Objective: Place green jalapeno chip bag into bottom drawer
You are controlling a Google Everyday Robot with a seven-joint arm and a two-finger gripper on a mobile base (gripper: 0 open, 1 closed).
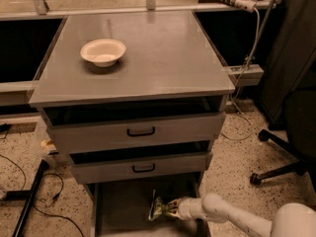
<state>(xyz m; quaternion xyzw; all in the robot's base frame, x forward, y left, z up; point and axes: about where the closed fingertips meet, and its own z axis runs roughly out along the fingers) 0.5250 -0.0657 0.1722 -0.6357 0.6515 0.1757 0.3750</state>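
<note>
Over the bottom drawer, the hand pinches the green jalapeno chip bag, seemingly standing upright.

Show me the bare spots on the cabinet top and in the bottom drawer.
Grey metal cabinet top: bare right of and in front of the round white bowl. Wide grey bottom drawer: floor bare from its left wall to the crinkled green jalapeno chip bag; crowded on the right, where the gripper holds the bag.

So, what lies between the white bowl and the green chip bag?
In the camera view: bare cabinet top, then two upper drawers. The tool grips the chip bag over the bottom drawer.
</note>
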